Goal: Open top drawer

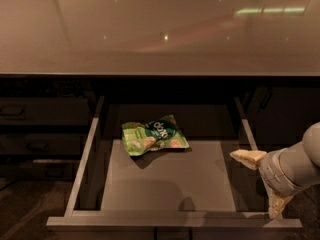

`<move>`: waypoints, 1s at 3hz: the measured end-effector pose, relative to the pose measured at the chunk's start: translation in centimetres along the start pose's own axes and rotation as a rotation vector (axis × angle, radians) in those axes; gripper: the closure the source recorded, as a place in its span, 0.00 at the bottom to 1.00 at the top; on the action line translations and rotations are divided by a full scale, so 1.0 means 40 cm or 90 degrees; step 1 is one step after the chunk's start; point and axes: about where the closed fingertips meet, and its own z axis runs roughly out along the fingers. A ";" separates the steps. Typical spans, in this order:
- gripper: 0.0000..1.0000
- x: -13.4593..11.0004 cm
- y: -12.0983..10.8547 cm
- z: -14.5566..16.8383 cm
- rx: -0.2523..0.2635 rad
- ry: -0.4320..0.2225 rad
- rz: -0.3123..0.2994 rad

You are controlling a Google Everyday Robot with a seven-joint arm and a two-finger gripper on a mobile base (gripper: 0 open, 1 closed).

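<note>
The top drawer (165,184) stands pulled far out from under the counter, its pale grey floor showing between light metal rails. Its front edge (175,222) runs along the bottom of the view, and the handle is mostly cut off there. A green snack bag (154,135) lies on the drawer floor near the back. My gripper (262,181) is at the drawer's right side, over the right rail near the front corner. Its two pale fingers are spread apart, one (248,156) pointing left over the rail and one (276,205) pointing down. It holds nothing.
A glossy beige countertop (160,29) overhangs the drawer. Narrower dark drawers (40,114) are stacked at the left, shut. A dark cabinet front (285,109) is at the right. The floor shows at the lower left.
</note>
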 end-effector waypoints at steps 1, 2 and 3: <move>0.00 0.001 -0.016 -0.006 -0.004 -0.013 0.002; 0.00 0.003 -0.058 -0.108 0.039 -0.035 0.013; 0.00 0.000 -0.081 -0.126 0.055 -0.042 0.017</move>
